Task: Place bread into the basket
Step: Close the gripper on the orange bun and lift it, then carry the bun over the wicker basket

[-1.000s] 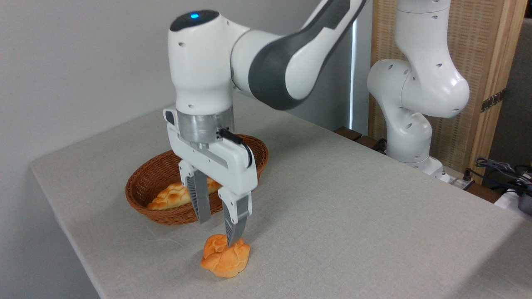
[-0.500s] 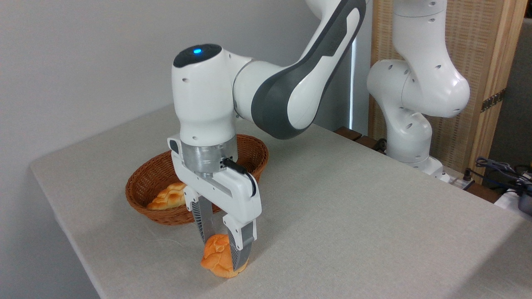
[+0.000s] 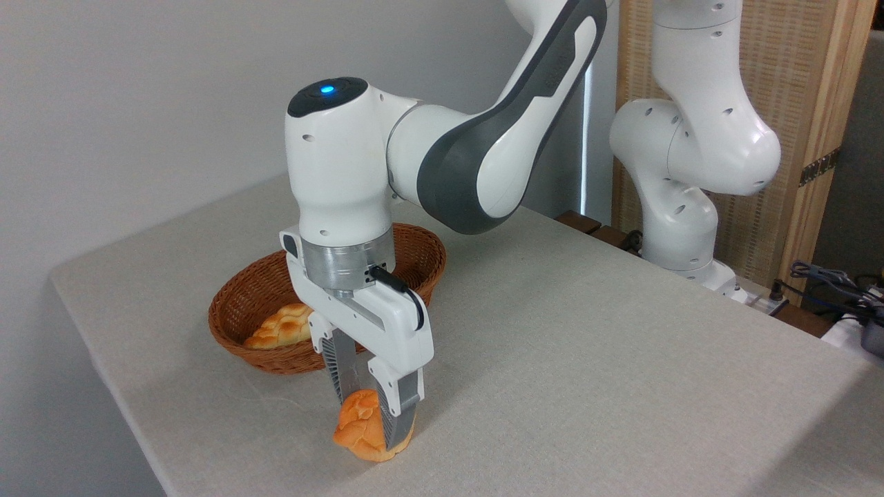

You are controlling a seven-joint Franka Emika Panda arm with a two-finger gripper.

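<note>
Bread first, since that's the whole job: the small knobbly orange-golden bun [image 3: 359,431] sits on the table near its front edge, outside the basket, between the gripper's two open fingers. Biggest thing in view is the long table under a pale grey-beige cloth [image 3: 587,359], running from the front left corner back toward the right. Next is the white and dark grey robot arm [image 3: 476,152], reaching down from the upper right with a blue light glowing on top of its wrist. Behind the wrist sits the oval brown woven wicker basket [image 3: 242,324], low-sided, with a long braided golden loaf [image 3: 280,328] lying inside it. The basket is just behind and to the left of the bun, not touching it. Then the white two-finger gripper [image 3: 369,421], pointing straight down, grey ribbed fingers [image 3: 395,421] open around the bun's sides, so it's not yet clamped on the bread, which still looks to be resting on the cloth.
</note>
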